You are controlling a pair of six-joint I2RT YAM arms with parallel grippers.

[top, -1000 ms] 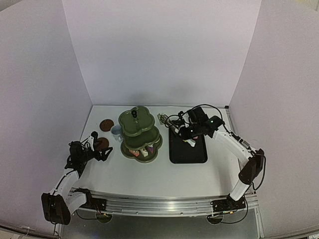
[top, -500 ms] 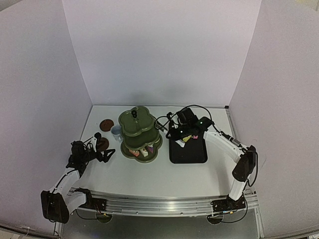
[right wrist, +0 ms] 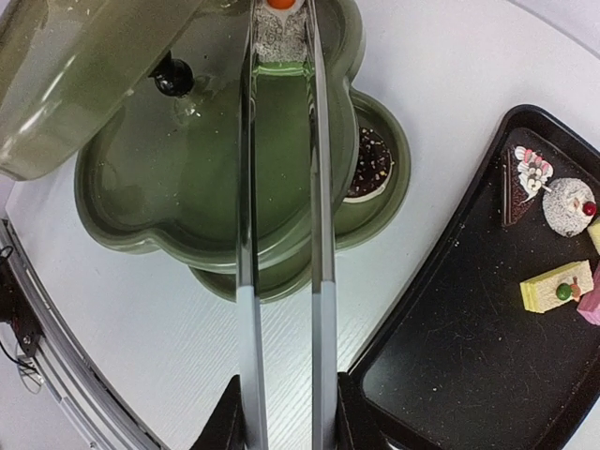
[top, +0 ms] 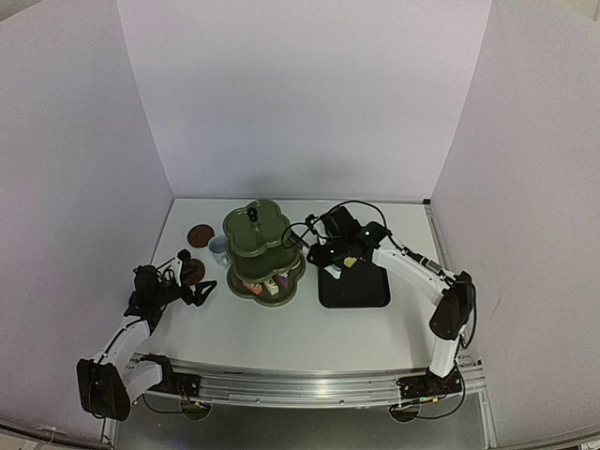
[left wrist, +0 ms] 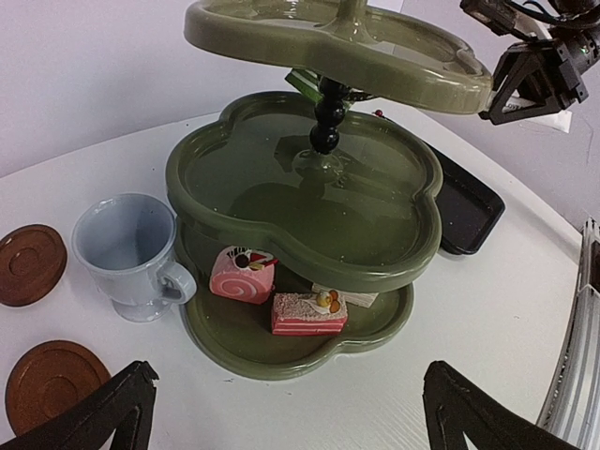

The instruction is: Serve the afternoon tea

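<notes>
A green cake (right wrist: 279, 42), held in tongs (right wrist: 246, 234) clamped by the right gripper (right wrist: 286, 422), has been carried from tray (right wrist: 441, 375) to stand (right wrist: 187, 187), apparently for setting down, while the left gripper (left wrist: 286, 394) is kept open.

This looks like a robotics lab bench: plain white panel walls (top: 300, 94) box in a white tabletop (top: 291, 328) edged by a bolted aluminium rail (top: 300, 384).

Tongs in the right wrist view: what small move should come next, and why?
Probably lower the tongs slightly to set the cake on the middle tier: the cake is pinched at their tips over that tier, which looks bare.
</notes>
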